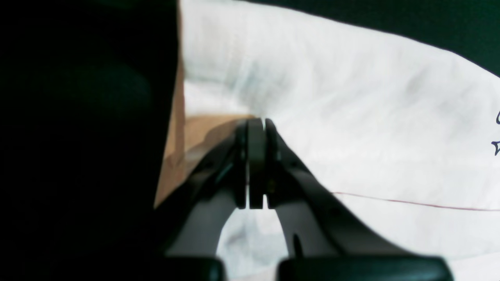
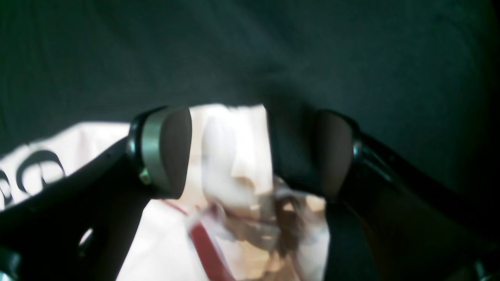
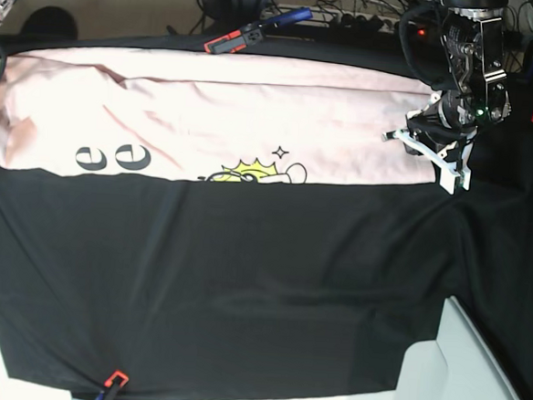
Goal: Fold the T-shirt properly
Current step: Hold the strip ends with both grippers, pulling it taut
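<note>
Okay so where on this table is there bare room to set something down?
The wide stretch of black table cloth below the T-shirt, down to the near clamp, is bare. The far strip is taken by the shirt, with the left gripper at its right end.

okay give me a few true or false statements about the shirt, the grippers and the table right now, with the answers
1. The T-shirt lies along the far side of the table. True.
2. The right gripper is clamped shut. False: its jaws stand apart.
3. The left gripper is shut. True.
4. The shirt covers the whole black cloth. False: the near part of the cloth is bare.
5. Black lettering shows on the shirt. True.
</note>
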Motion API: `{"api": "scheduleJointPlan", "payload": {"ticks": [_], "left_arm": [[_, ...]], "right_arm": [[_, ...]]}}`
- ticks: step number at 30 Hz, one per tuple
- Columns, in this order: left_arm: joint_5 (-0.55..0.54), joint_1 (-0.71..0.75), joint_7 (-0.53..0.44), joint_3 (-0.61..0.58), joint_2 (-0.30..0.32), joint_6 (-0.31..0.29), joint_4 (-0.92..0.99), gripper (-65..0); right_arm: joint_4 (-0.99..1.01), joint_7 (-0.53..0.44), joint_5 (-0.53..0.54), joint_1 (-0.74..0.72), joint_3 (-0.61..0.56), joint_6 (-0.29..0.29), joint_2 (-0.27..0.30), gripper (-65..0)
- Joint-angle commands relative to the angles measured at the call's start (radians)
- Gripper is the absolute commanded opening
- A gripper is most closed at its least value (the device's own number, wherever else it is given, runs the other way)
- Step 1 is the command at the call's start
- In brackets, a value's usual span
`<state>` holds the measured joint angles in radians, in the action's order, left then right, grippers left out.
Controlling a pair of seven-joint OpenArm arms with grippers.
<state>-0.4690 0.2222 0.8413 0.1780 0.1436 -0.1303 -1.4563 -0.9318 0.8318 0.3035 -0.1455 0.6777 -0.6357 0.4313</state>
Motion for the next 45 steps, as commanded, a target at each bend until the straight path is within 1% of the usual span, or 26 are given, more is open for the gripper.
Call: {"api": "scheduleJointPlan", "payload": {"ticks": [1,3,6,9,16,17,18,21,22,23,26,29,32,40,42,44,45], "left_arm": [[-0.004,-0.005,-0.012,0.005,0.009,-0.001,-0.014,-65.0],[-0.004,-0.005,-0.012,0.005,0.009,-0.001,-0.014,-65.0],[-0.004,-0.007,-0.012,0.005,0.009,-0.001,-0.014,-65.0],[-0.004,-0.007,-0.012,0.005,0.009,-0.001,-0.014,-65.0],[-0.004,-0.007,-0.012,0.005,0.009,-0.001,-0.014,-65.0],[-0.004,-0.007,-0.012,0.005,0.009,-0.001,-0.014,-65.0],[-0.004,-0.007,-0.012,0.005,0.009,-0.001,-0.014,-65.0],[-0.004,-0.007,-0.012,0.005,0.009,-0.001,-0.014,-65.0],[-0.004,-0.007,-0.012,0.005,0.009,-0.001,-0.014,-65.0],[-0.004,-0.007,-0.012,0.005,0.009,-0.001,-0.014,-65.0],[-0.004,-0.008,-0.012,0.005,0.009,-0.001,-0.014,-65.0],[-0.004,-0.008,-0.012,0.005,0.009,-0.001,-0.014,-65.0],[-0.004,-0.008,-0.012,0.005,0.009,-0.001,-0.014,-65.0],[-0.004,-0.008,-0.012,0.005,0.009,-0.001,-0.013,-65.0],[-0.004,-0.008,-0.012,0.005,0.009,-0.001,-0.013,-65.0],[-0.004,-0.008,-0.012,0.005,0.009,-0.001,-0.013,-65.0],[-0.004,-0.008,-0.012,0.005,0.009,-0.001,-0.013,-65.0]], "right_arm": [[-0.013,-0.015,0.015,-0.016,0.006,-0.023,0.022,-20.7],[0.006,-0.015,0.015,-0.018,0.021,-0.045,0.022,-22.3],[0.087,-0.015,0.015,-0.049,0.040,-0.062,0.027,-22.1],[0.150,-0.015,0.015,-0.064,0.040,-0.062,0.027,-22.1],[0.162,-0.015,0.015,-0.081,0.040,-0.062,0.024,-22.6],[0.162,-0.015,0.015,-0.081,0.040,-0.062,0.024,-24.8],[0.162,-0.015,0.015,-0.081,0.040,-0.062,0.024,-29.2],[0.162,-0.015,0.015,-0.082,0.035,-0.062,0.022,-47.9],[0.162,-0.015,0.015,-0.082,0.035,-0.062,0.024,-53.1],[0.162,-0.015,0.015,-0.082,0.037,-0.062,0.024,-55.3],[0.162,-0.015,0.015,-0.082,0.038,-0.062,0.025,-55.6],[0.162,-0.016,0.015,-0.082,0.038,-0.062,0.025,-58.6],[0.162,-0.019,0.012,-0.082,0.038,-0.062,0.027,-59.5],[0.162,-0.022,0.010,-0.082,0.040,-0.062,0.028,-59.6],[0.156,-0.024,0.009,-0.081,0.063,-0.062,0.028,-59.6],[0.155,-0.024,0.009,-0.079,0.093,-0.008,0.028,-59.6],[0.155,-0.024,0.009,-0.079,0.099,0.006,0.028,-59.6]]}}
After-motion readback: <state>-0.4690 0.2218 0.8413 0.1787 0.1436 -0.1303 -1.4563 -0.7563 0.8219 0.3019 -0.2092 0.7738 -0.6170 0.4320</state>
